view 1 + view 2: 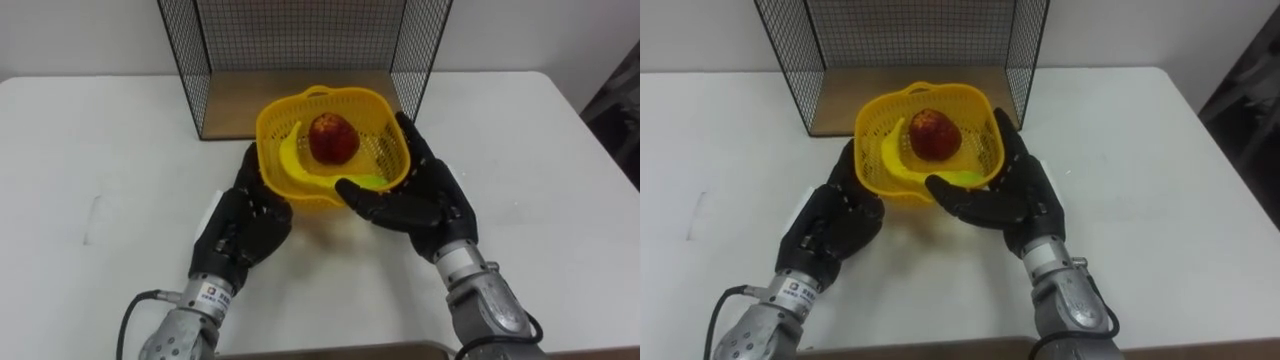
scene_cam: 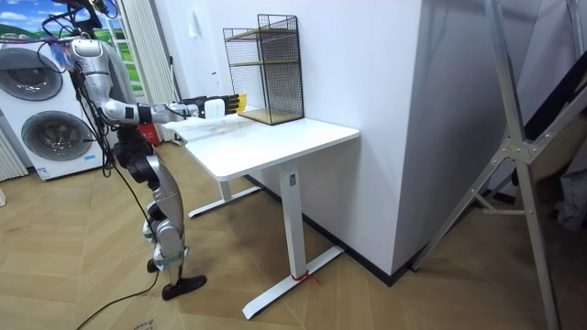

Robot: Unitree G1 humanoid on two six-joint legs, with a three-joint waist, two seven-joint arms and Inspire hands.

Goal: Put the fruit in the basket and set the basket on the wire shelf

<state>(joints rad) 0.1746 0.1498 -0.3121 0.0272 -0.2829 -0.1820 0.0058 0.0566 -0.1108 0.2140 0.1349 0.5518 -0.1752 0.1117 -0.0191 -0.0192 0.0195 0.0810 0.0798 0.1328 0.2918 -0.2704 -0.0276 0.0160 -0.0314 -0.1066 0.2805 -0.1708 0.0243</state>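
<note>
- Fruit step looks done: apple (image 1: 333,138) and banana (image 1: 292,160) both lie inside the yellow basket (image 1: 268,140).
- The basket is near the far edge of the table (image 1: 100,150), mid-way along it, just in front of the open mouth of the wire shelf (image 1: 410,50).
- Left hand (image 1: 240,228) is at the basket's left wall with its fingers curled in against it. Right hand (image 1: 425,200) cups the right wall, fingers (image 1: 405,135) up the side and thumb hooked across the front.
- I cannot tell whether the basket is clear of the table or resting on it.
- I judge the step in hand to be the carry to the shelf.
- Next move: keep both hands squeezing evenly, hold the basket level, push it straight forward onto the shelf's wooden floor, clearing the mesh sides.
</note>
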